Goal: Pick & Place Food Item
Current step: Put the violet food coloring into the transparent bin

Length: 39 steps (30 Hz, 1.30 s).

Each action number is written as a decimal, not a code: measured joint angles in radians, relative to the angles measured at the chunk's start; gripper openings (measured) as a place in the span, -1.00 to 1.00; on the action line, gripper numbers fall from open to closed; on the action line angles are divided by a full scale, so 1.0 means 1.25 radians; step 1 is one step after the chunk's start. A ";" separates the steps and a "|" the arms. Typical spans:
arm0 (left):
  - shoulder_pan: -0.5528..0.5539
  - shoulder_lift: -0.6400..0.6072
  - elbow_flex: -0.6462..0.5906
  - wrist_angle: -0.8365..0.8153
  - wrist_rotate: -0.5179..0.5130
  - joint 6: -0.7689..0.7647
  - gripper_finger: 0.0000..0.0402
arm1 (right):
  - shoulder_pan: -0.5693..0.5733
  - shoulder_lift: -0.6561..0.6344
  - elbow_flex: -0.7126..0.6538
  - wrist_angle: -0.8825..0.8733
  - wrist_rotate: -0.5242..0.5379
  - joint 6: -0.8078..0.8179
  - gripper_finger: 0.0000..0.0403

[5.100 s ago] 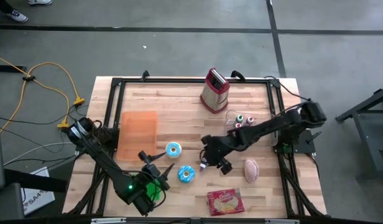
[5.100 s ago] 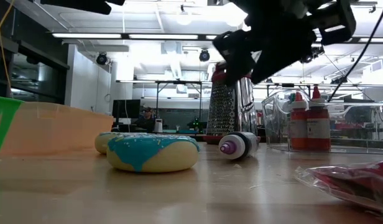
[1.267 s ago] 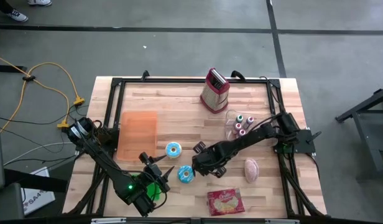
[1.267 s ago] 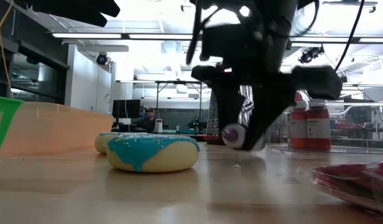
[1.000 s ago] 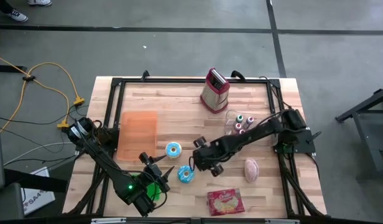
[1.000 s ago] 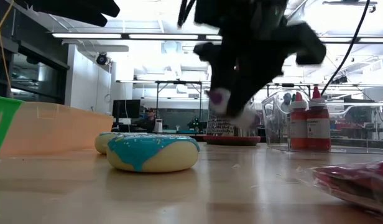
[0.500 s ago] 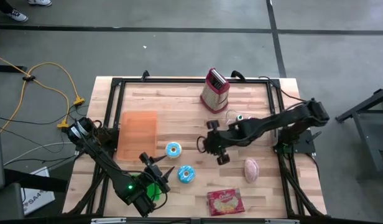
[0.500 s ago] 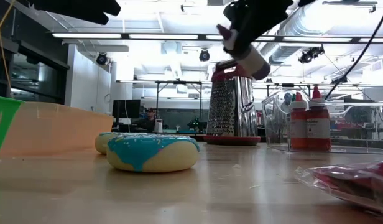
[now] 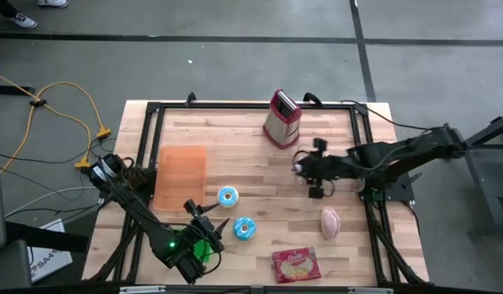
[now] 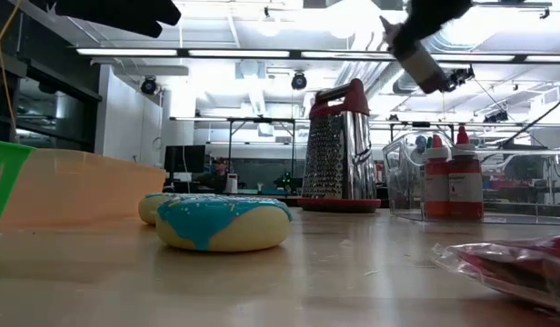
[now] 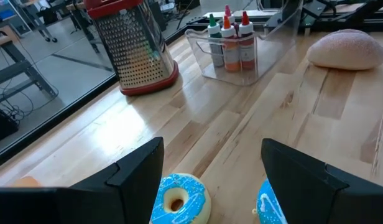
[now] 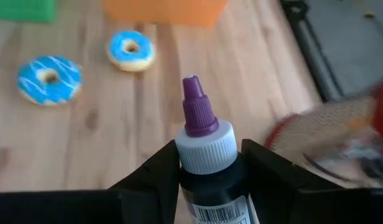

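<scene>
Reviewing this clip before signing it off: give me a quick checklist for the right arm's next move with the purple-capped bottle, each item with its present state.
1. Right pincer shut on the purple-capped bottle: ok, a finger on each side of it.
2. Bottle lifted off the table: ok, it hangs high in the low view.
3. Clear bin with the other bottles close by: ok, the pincer is beside it in the high view.
4. Free slot in the bin: cannot tell.
5. Grater out of the path: cannot tell, it stands near.
6. Left pincer out of the way: ok, open by the donuts.
</scene>
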 joint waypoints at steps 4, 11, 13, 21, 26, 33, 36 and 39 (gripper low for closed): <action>0.003 0.000 0.000 0.003 -0.001 0.000 0.30 | 0.030 -0.071 -0.050 0.022 0.066 0.042 -0.27; 0.005 0.000 0.000 0.009 0.005 -0.001 0.30 | 0.102 -0.124 -0.131 0.032 0.178 0.157 -0.27; 0.005 0.000 0.000 0.009 0.005 -0.001 0.30 | 0.127 -0.135 -0.156 0.028 0.210 0.202 -0.27; 0.005 0.000 0.000 0.009 0.007 -0.002 0.30 | 0.264 -0.135 -0.211 -0.017 0.402 0.446 -0.27; 0.005 0.000 0.000 0.009 0.010 -0.002 0.30 | 0.354 -0.135 -0.242 -0.079 0.508 0.625 -0.27; 0.005 0.000 0.000 0.009 0.010 -0.002 0.30 | 0.424 -0.131 -0.313 -0.091 0.590 0.792 -0.27; 0.005 0.000 0.000 0.009 0.010 -0.002 0.30 | 0.436 -0.130 -0.356 -0.092 0.603 0.863 -0.27; 0.005 0.000 0.000 0.009 0.010 -0.002 0.30 | 0.442 -0.130 -0.393 -0.085 0.617 0.918 -0.27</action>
